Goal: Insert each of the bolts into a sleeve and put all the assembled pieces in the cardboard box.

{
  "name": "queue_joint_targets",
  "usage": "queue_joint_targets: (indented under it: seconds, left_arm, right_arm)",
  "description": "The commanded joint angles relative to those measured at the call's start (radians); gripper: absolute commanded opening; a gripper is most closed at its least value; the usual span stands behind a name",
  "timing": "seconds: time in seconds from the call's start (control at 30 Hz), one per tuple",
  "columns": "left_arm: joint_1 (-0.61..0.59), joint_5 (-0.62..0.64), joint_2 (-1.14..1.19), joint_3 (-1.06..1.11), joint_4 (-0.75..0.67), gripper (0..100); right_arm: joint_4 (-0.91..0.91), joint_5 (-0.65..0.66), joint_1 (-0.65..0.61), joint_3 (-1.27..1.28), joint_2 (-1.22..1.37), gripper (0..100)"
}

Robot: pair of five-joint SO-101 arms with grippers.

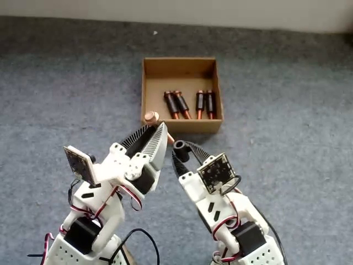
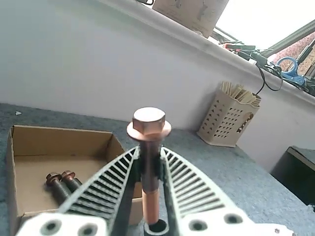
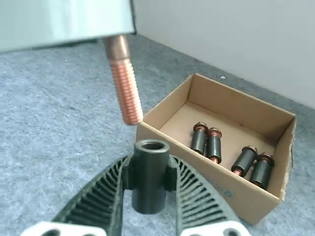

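Left gripper [image 2: 149,153]: ribbed fingers closed on the shank of a copper-coloured metal bolt [image 2: 148,129] with a flanged hex head. The bolt is held near upright, head above the fingertips and threaded end pointing down. Right gripper [image 3: 147,163]: ribbed fingers clamped on a dark cylindrical sleeve [image 3: 148,179], upright with its open bore facing up. The bolt's threaded tip [image 3: 130,110] hangs above the sleeve's mouth and has not entered it (whether tip and bore line up exactly cannot be told). In the high view the two grippers meet in the air well above the grey carpeted table [image 1: 66,83], just before the near wall of the box. Open brown cardboard box [image 1: 179,61]: rectangular and shallow. On its floor lie four assembled pieces in two side-by-side pairs, one pair [image 1: 176,105] slightly angled and the other [image 1: 205,104] straighter, each a dark sleeve with copper showing at both ends. Beyond, in the left wrist view: a cream perforated basket [image 2: 227,120] of pale sticks against a white wall [image 2: 74,59].
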Motion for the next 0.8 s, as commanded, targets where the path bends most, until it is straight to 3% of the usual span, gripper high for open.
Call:
queue_joint_targets:
  seconds: [0.0,0.63,0.77]
  left_arm:
    - [-0.005,0.009,-0.008,0.007,-0.028,1]
    - [0.001,0.011,-0.008,0.004,0.049,1]
    - [0.059,0.008,-0.008,0.004,0.087,1]
  right_arm:
    - [-0.03,0.011,-0.047,-0.008,-0.016,0.6]
    - [-0.03,0.084,-0.039,-0.015,-0.016,0.6]
    - [-0.03,0.086,-0.039,-0.016,-0.016,0.6]
